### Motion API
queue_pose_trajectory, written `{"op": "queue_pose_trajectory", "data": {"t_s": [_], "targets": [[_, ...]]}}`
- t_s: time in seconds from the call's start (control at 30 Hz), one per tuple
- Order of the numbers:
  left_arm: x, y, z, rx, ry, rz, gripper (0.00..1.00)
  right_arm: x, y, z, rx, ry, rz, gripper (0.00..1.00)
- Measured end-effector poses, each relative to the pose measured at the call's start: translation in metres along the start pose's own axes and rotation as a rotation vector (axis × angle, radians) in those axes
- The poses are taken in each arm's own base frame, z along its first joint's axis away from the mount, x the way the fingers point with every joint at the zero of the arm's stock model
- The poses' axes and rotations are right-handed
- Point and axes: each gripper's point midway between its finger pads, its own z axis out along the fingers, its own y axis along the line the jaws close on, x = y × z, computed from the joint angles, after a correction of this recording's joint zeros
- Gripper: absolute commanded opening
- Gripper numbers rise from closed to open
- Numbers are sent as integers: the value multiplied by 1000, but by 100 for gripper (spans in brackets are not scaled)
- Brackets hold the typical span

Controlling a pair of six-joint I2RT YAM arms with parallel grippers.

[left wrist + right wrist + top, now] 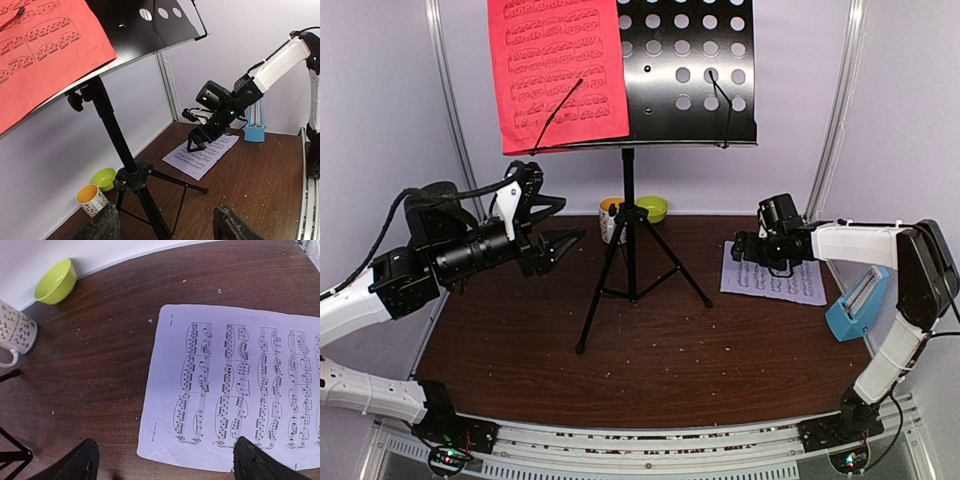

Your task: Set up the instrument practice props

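Red page (565,70) sitting on the music stand (690,70): 1 of 2 placed. Lilac-white page (240,385) lying flat on the counter (650,350), awaiting pickup; right pincer (165,462) hovering above it, spread, empty. Left pincer (165,227) hanging open, empty. Metronome (857,305) standing at the counter's right edge.
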Motion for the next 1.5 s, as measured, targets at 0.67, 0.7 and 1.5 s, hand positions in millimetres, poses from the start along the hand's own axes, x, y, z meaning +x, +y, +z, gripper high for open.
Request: {"op": "queue_pose_trajectory", "data": {"t_s": [0.67, 0.7, 1.5], "targets": [[0, 7, 0, -41, 5, 0, 66, 18, -59, 27, 139, 112, 183, 97], [0, 7, -1, -43, 5, 1, 66, 20, -59, 26, 140, 117, 193, 97], [-2, 15, -11, -90, -7, 1, 67, 72, -75, 35, 272, 268, 543, 93]]}}
